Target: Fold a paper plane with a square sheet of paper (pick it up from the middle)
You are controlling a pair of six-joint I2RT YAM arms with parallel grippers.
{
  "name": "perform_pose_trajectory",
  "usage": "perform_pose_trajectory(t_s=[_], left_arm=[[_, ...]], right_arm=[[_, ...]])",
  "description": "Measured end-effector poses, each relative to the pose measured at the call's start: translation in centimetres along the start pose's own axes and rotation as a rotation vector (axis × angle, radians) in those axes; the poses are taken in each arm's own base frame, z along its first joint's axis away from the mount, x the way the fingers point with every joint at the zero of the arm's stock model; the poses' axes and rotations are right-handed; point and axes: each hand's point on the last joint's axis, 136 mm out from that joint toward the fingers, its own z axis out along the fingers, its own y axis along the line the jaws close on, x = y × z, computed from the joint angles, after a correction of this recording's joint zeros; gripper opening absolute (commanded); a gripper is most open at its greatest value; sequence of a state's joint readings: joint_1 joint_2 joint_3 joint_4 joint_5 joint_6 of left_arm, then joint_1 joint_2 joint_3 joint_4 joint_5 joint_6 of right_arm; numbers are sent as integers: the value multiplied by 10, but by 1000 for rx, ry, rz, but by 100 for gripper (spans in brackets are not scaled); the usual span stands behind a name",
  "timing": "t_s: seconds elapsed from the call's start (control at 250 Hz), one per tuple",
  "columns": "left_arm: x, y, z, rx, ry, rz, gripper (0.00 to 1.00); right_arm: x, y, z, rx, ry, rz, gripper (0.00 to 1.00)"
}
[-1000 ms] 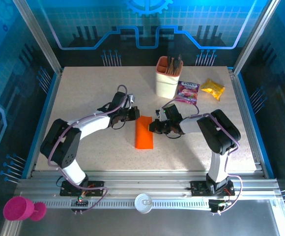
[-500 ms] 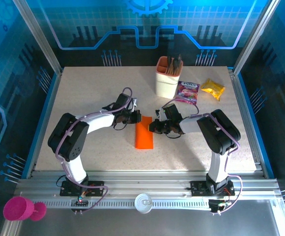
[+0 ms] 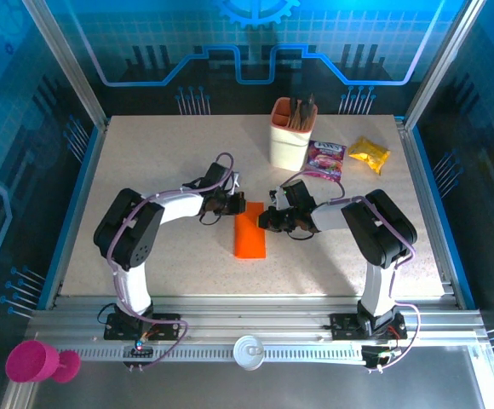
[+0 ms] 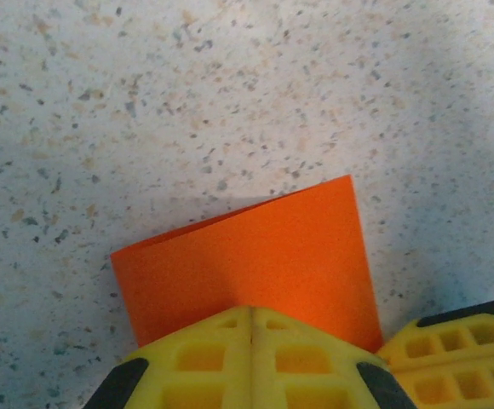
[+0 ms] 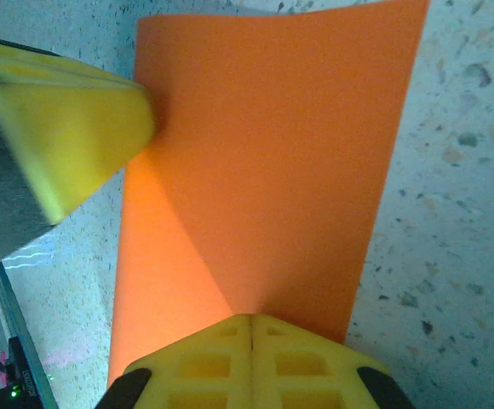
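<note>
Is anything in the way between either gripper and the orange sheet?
Nothing visible. The left gripper and the right gripper, both shut, have their tips right on the square sheet of paper.

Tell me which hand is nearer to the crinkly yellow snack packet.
Right. The right hand sits at the right edge of the folded orange paper sheet, toward the yellow snack packet; the left hand is at its left edge, farther off.

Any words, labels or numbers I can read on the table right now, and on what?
No text can be read.
purple snack packet: has printing, too small and blurred to read.
yellow snack packet: no print legible.
orange paper: plain, no marks, also in both wrist views.
</note>
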State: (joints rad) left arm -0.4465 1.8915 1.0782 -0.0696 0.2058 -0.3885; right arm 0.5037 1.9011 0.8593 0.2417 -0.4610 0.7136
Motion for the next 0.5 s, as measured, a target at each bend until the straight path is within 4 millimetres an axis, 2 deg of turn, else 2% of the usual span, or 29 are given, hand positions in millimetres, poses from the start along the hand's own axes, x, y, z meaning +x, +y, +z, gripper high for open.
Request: perform_pose_trajectory(t_s=[0.499], left_arm=[[7,12,7,-23,1,-8,0]], right_arm=[[-1,0,-4,25,10,-23,0]])
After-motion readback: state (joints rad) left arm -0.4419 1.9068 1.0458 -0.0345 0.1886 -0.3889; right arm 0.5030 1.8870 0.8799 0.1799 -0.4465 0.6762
